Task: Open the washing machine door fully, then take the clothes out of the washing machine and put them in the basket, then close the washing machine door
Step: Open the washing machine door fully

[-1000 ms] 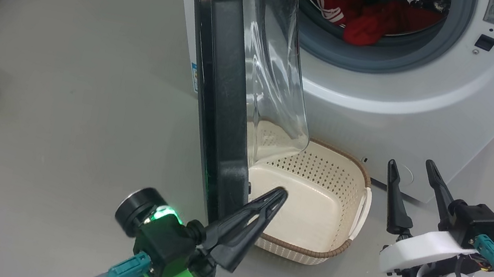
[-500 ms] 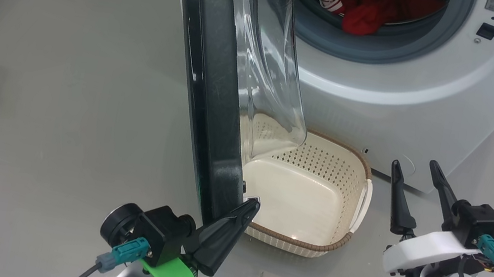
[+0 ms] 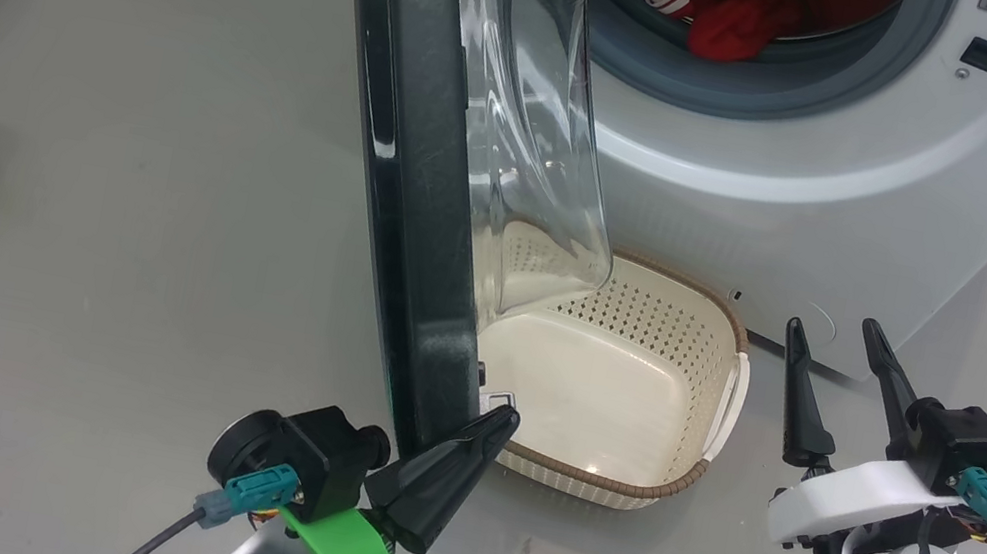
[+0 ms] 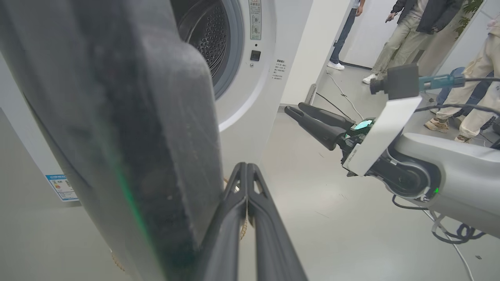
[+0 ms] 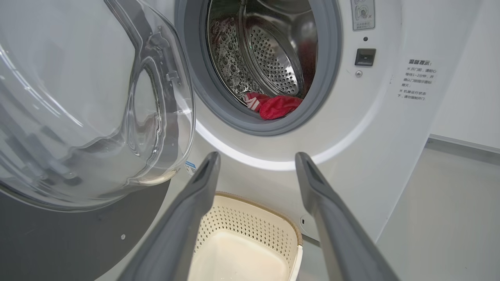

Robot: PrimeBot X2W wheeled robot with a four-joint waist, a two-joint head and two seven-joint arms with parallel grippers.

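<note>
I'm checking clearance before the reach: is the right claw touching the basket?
Apart. The head view shows a strip of bare floor between the open right claw and the nearest side of the basket.

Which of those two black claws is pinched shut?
The left gripper, its fingers pressed together beside the black rim of the washing machine door; the right gripper has its fingers spread apart.

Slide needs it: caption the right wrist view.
Open right gripper facing red clothes in the washing machine drum, cream basket below, door open.
</note>
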